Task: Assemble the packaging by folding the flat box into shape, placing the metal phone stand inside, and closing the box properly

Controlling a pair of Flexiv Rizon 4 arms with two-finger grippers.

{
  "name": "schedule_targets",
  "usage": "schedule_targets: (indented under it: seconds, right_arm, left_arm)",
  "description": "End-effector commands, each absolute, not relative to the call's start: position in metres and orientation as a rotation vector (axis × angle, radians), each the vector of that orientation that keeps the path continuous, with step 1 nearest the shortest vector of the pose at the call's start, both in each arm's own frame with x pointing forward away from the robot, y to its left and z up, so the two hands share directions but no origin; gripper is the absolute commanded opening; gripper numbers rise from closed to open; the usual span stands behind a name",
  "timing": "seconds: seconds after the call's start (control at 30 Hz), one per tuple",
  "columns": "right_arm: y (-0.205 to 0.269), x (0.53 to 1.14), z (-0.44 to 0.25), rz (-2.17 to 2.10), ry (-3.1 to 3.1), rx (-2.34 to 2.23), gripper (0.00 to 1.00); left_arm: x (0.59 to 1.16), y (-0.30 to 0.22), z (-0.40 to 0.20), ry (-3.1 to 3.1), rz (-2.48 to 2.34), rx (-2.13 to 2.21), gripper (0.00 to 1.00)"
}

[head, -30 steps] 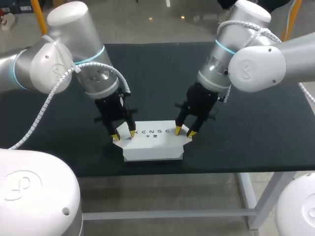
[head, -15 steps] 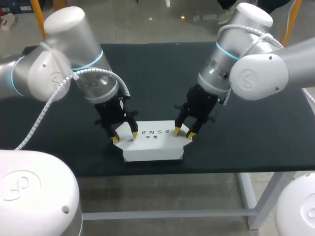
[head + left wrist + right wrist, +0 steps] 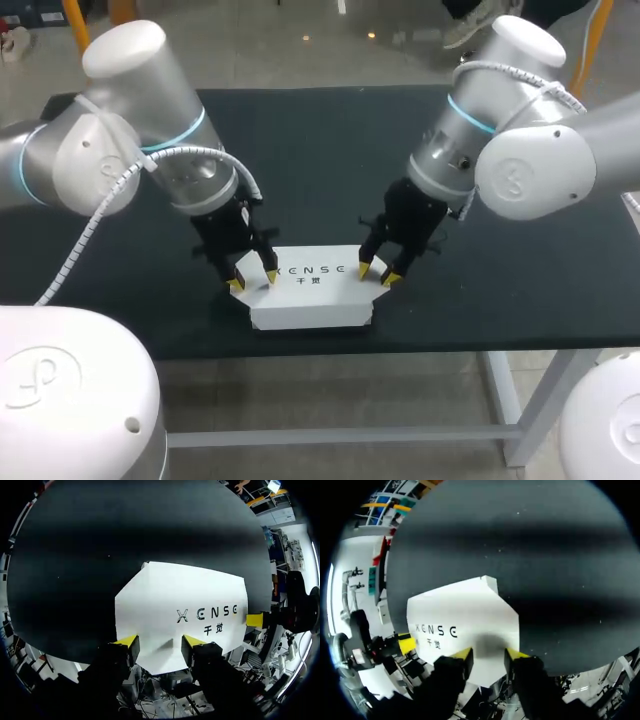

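Head view shows the white box [image 3: 310, 295] folded into shape near the front edge of the black table [image 3: 320, 140], printed lid lying flat. The phone stand is out of sight, so it is probably inside. The left gripper [image 3: 252, 281] and right gripper [image 3: 376, 272] stand at opposite ends of the lid, jaws apart, gripping nothing. Tucking the ends seems all that is left. Only this view shows the box's front wall. The wrist views show each pair of tips at the lid's end edge.
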State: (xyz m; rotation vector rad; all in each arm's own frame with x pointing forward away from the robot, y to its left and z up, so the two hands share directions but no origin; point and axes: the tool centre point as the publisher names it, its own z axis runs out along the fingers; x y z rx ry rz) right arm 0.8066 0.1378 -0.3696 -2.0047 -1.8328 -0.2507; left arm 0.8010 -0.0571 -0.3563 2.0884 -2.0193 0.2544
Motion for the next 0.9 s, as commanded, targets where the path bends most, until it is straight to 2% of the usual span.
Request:
schedule_targets:
  seconds: [0.03, 0.13, 0.37, 0.67, 0.77, 0.9]
  right_arm:
    - [0.1386, 0.8045, -0.3718, -0.265, -1.837, -2.011, 0.45]
    - [0.1396, 0.8053, -0.3733, -0.274, -1.835, -2.013, 0.46]
    - [0.1391, 0.8062, -0.3758, -0.286, -1.818, -2.027, 0.46]
    - [0.1388, 0.8069, -0.3776, -0.317, -1.827, -2.039, 0.47]
    - [0.1388, 0.8073, -0.3781, -0.335, -1.841, -2.033, 0.47]
    - [0.14, 0.8073, -0.3776, -0.346, -1.849, -2.029, 0.48]
  left_arm:
    - [0.7986, -0.0583, -0.3579, -2.026, 0.26, 2.095, 0.59]
    - [0.7991, -0.0587, -0.3587, -2.024, 0.266, 2.101, 0.61]
    - [0.7992, -0.0574, -0.3607, -2.014, 0.281, 2.103, 0.56]
    - [0.7994, -0.0557, -0.3612, -2.013, 0.291, 2.097, 0.55]
    - [0.7989, -0.0555, -0.3619, -2.02, 0.291, 2.097, 0.62]
    - [0.7993, -0.0547, -0.3623, -2.016, 0.293, 2.098, 0.56]
